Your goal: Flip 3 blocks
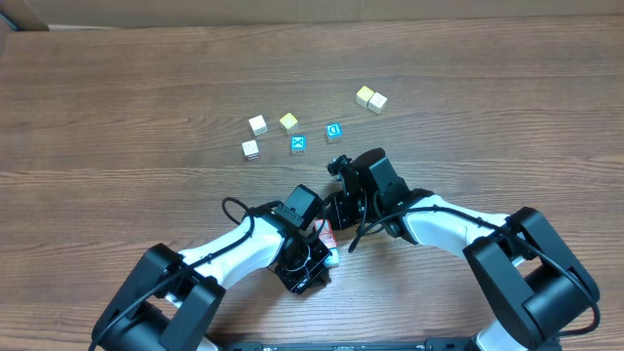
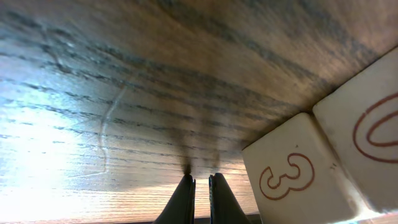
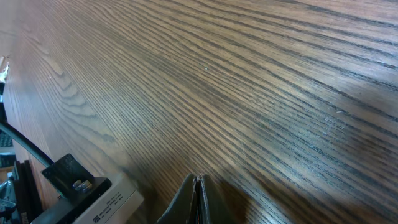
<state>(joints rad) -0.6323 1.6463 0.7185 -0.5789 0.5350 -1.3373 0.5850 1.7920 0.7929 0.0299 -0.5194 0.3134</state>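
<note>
Two cream blocks with red print lie side by side on the wood at the right of the left wrist view: one shows a red 3 (image 2: 289, 177), the other a red ring (image 2: 367, 124). My left gripper (image 2: 201, 185) is shut on nothing, its tips just left of the 3 block and apart from it. From overhead, a red sliver (image 1: 329, 237) and a teal-green block edge (image 1: 333, 258) peek out between the two wrists; the remainder of them is hidden. My right gripper (image 3: 198, 182) is shut and empty, tips low over bare wood.
Farther back on the table (image 1: 117, 107) sit other cubes: two white ones (image 1: 257, 124) (image 1: 251, 149), a yellow one (image 1: 289, 121), a blue X cube (image 1: 297, 144), a blue D cube (image 1: 333, 131), and a yellow-and-cream pair (image 1: 370, 98). Part of the left arm (image 3: 81, 193) crowds the right wrist view.
</note>
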